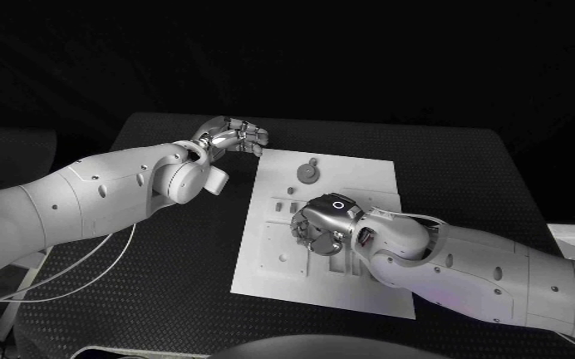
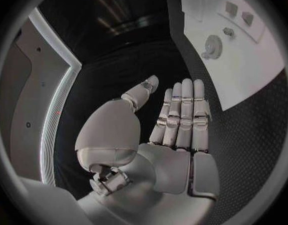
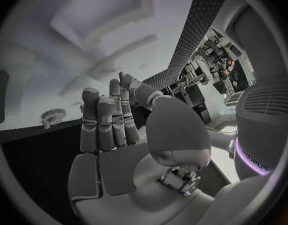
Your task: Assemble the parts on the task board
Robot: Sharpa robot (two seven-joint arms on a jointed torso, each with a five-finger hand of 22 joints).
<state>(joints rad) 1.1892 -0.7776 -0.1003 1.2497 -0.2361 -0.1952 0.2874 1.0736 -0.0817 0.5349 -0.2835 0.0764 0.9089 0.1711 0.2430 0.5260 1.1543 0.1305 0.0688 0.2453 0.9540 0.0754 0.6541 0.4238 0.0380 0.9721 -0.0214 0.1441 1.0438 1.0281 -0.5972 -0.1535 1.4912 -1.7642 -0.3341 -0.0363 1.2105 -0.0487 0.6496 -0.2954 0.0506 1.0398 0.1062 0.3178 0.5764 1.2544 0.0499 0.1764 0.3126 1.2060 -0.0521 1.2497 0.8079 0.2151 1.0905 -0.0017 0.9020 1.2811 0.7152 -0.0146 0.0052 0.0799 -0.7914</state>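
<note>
White board point(image 1: 360, 178) lies in the middle of the black table point(image 1: 156, 292), its long side running away from the robot. A round gear point(image 1: 309, 171) lies flat near the far end. The left hand point(image 1: 235, 136) hovers just off the board's far left corner, so it looks like the nearer hand to the gear. The right hand point(image 1: 321, 224) hangs over the board's middle.

From the left wrist, the left hand point(image 2: 178, 122) is flat, fingers pressed together, holding nothing. The gear point(image 2: 213, 46) lies ahead of the fingertips.

From the right wrist, the right hand point(image 3: 112, 130) is curled, fingers together, empty. The gear point(image 3: 53, 116) sits off to its side.
</note>
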